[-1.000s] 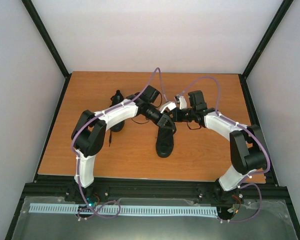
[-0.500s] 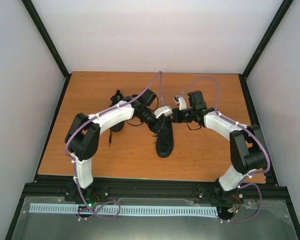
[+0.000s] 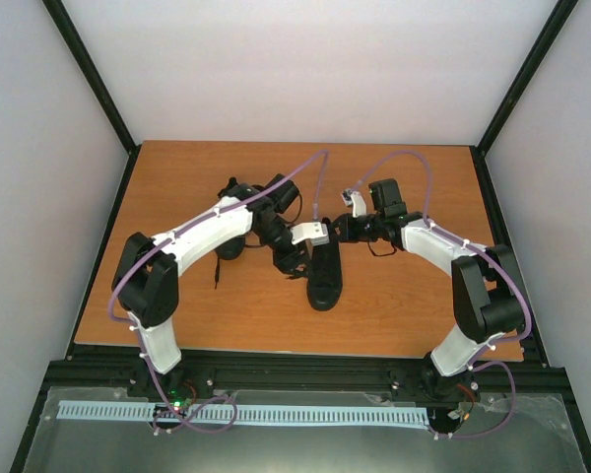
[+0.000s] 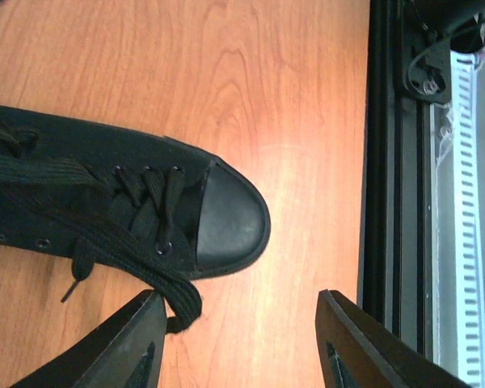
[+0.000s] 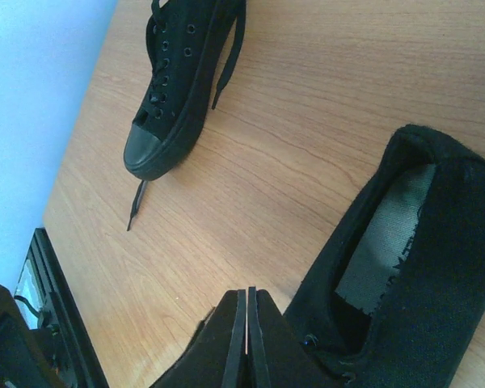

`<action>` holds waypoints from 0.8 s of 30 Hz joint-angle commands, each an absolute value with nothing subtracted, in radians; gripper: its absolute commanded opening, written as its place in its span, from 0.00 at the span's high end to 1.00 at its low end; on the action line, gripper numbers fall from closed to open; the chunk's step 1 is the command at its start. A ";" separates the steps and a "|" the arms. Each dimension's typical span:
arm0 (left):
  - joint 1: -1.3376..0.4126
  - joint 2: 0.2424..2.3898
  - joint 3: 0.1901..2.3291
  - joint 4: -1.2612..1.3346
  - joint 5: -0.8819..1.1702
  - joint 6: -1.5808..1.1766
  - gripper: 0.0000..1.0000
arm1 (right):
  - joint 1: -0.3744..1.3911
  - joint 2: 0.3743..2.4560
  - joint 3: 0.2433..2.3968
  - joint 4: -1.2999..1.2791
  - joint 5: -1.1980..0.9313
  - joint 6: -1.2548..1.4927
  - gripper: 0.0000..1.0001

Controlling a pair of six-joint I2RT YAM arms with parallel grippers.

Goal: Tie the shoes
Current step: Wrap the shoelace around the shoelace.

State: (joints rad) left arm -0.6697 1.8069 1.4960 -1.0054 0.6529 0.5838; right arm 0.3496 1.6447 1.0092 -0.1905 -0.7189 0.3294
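Top view, table (image 3: 404, 305), left to right.

- Left-hand shoe (image 3: 230, 246): lies on the left half of the table, toe toward the near edge, with the left arm crossing over its middle. One loose lace end (image 3: 217, 272) trails on the wood beside the toe. In the right wrist view this shoe (image 5: 178, 89) is well away from the right fingers, and its laces look undone.
- Left gripper (image 3: 294, 264): held well above the table, just left of the middle shoe. In its own wrist view the left gripper (image 4: 241, 299) is spread wide and grasps nothing. A loop of lace (image 4: 178, 295) from the shoe's ankle end stretches in the air over the shoe and touches the tip of one finger (image 4: 141, 335). The other finger sits apart over bare wood.
- Middle shoe (image 3: 325, 281): near the table centre, toe toward the near edge. The left wrist view shows its toe cap (image 4: 230, 226) pointing at the black rail (image 4: 380, 162).
- Right gripper (image 3: 337, 229): at the heel end of the middle shoe. In the wrist view the right gripper (image 5: 247, 311) is pressed fully together, just beside the shoe's open heel (image 5: 420, 275). I cannot tell whether a lace is pinched between the fingers.
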 commanded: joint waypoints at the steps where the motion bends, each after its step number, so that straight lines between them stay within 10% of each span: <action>1: -0.660 1.732 1.485 -1.097 0.652 0.684 0.45 | 0.360 1.655 1.033 -0.172 -0.735 0.312 0.97; 24: -0.649 1.756 1.036 -0.749 0.099 0.587 0.34 | 0.365 1.665 1.030 -0.150 -0.756 0.299 0.97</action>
